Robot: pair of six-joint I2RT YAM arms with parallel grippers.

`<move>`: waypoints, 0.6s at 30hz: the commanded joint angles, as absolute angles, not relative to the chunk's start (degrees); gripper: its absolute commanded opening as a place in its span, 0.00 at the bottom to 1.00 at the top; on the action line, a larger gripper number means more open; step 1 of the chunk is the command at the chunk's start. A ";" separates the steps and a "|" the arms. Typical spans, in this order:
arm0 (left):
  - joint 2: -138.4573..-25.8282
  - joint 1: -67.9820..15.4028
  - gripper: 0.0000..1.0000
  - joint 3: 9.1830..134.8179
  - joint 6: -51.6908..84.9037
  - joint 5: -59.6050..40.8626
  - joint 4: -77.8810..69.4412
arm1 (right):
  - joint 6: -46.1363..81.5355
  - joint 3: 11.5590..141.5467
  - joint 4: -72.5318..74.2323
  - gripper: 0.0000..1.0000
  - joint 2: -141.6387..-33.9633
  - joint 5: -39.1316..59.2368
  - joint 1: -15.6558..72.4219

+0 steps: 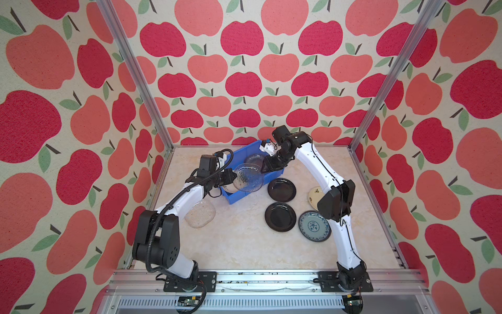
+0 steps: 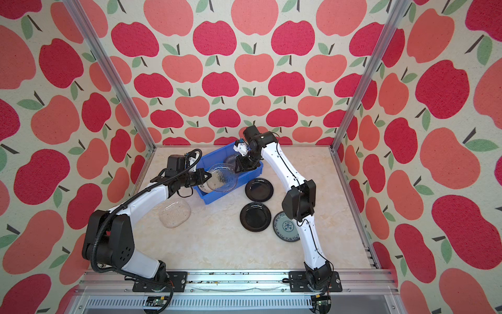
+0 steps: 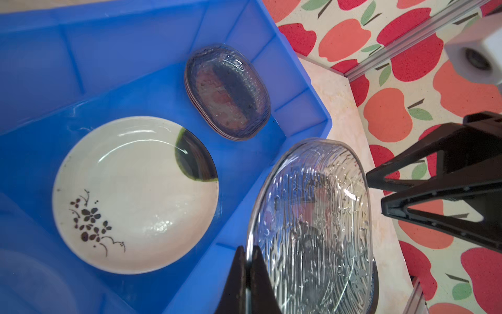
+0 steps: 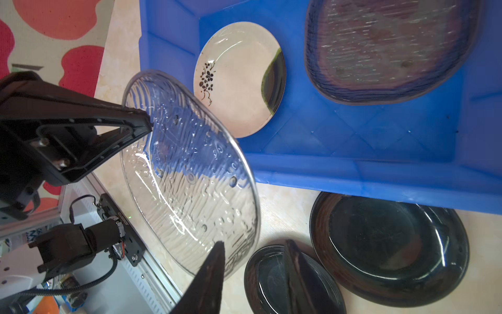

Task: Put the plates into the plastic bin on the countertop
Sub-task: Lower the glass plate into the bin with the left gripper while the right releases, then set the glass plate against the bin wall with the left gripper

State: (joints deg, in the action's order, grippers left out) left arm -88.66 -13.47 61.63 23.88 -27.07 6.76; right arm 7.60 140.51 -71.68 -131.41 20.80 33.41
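Closest to the lens, the left gripper (image 3: 247, 252) has its jaws pressed together on the rim of a clear glass plate (image 3: 312, 217). This plate is lifted and tilted above one long wall of the plastic bin (image 3: 135, 40), partly over the inside of the bin. At the opposite rim of the plate is the right gripper (image 4: 254, 244). Its jaws stand apart, one on each side of that rim, and I cannot tell whether they touch the glass.

Inside the bin lies a white plate (image 3: 135, 195) with a dark blotch and small flowers. A stack of glass plates (image 3: 228, 92) lies at the bin's other end.

Outside the bin, on the countertop (image 1: 244, 244), a black plate (image 1: 281, 189) lies just beside the bin wall on the right arm's side, and a second black plate (image 1: 280, 216) lies a little farther away. Still farther from the bin are a blue-white plate (image 1: 313, 225) and a cream plate (image 1: 314, 194), which is half hidden by the right arm. On the opposite side of the bin lies another glass plate (image 1: 199, 217).
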 commanded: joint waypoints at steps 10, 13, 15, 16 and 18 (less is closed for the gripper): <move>-98.34 -19.80 0.00 73.56 43.44 -1.89 3.32 | 21.46 123.90 -50.57 0.44 -118.38 15.99 27.14; -101.78 -21.82 0.00 77.87 44.63 2.75 4.11 | 22.92 119.27 -46.47 0.44 -115.75 17.13 26.72; -103.95 -21.98 0.00 79.72 47.14 3.95 4.27 | 23.29 117.60 -45.29 0.44 -114.74 17.38 26.65; -105.16 -21.82 0.00 80.73 48.88 4.03 4.87 | 23.42 117.20 -45.18 0.44 -114.38 17.51 26.59; -107.18 -21.88 0.00 82.33 51.30 5.62 6.09 | 23.47 116.10 -44.84 0.44 -113.70 17.67 26.44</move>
